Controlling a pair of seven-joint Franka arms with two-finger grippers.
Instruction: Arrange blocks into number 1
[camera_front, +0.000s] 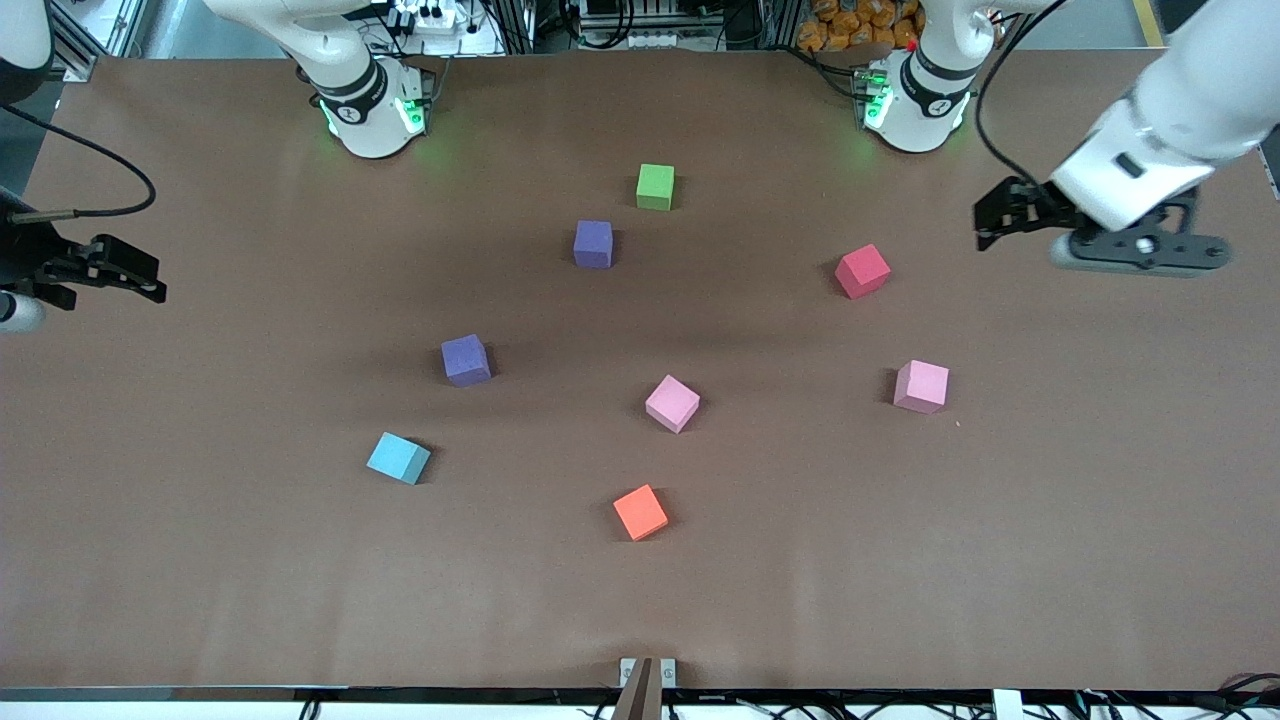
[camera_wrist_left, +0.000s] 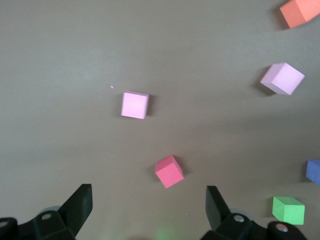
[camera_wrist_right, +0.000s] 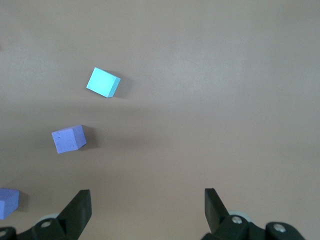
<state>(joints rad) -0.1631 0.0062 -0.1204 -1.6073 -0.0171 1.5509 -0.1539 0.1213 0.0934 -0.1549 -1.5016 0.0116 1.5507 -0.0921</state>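
- Eight blocks scattered loose, none in line; risk of nudging a neighbour, e.g. purple block (camera_front: 593, 244) close beside green block (camera_front: 655, 187).
- Foam light, likely to skid on an off-centre pinch.
- Left gripper (camera_wrist_left: 149, 200) empty, jaws wide apart, hovering near red block (camera_wrist_left: 169, 171).
- Right gripper (camera_wrist_right: 147, 202) empty, jaws wide apart, waiting at table edge, blue block (camera_wrist_right: 103, 82) well apart.

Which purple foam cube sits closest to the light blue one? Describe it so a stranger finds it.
Start at the brown table and find the light blue foam cube toward the right arm's end. The purple foam cube you want lies just farther from the front camera, well apart from the green foam cube.
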